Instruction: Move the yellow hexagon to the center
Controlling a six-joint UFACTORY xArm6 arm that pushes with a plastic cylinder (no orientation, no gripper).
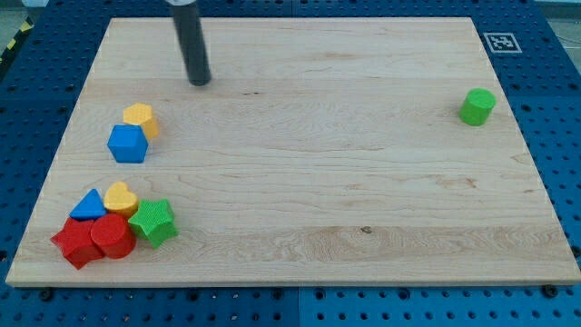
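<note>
Yellow hexagon lower-left of my tip

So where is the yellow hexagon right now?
The yellow hexagon sits at the view's left, touching the blue cube just below it; my tip is apart, up and right of it.

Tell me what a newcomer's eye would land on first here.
First, the tight cluster at the view's bottom left: red star, red cylinder, green star, blue triangle and yellow heart. Next, the lone green cylinder far right. My tip stands at upper left, above the yellow hexagon and blue cube.
</note>
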